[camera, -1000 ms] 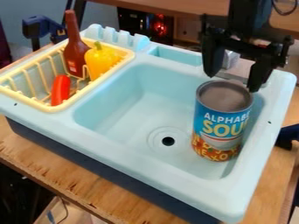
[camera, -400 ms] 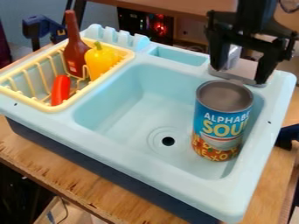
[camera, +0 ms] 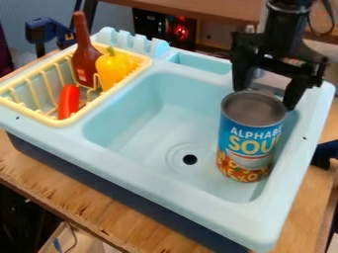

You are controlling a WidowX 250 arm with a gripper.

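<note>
The black gripper (camera: 265,98) hangs at the upper right over the back of the sink. Its two fingers are spread apart, open, with their tips at about the height of the rim of a soup can (camera: 252,138). The can stands upright in the right part of the light blue sink basin (camera: 142,116), right of the drain hole. It looks just below and in front of the fingertips; whether they touch it, I cannot tell.
At the left, a yellow dish rack (camera: 63,120) holds a brown bottle (camera: 84,57), a yellow pepper (camera: 113,69) and a red elongated object (camera: 68,101). The faucet base (camera: 271,83) stands behind the basin. A wooden table (camera: 86,206) supports the sink.
The gripper first rose slightly and shifted right, then came down again toward the can's top. The can and the things in the rack have not moved.
</note>
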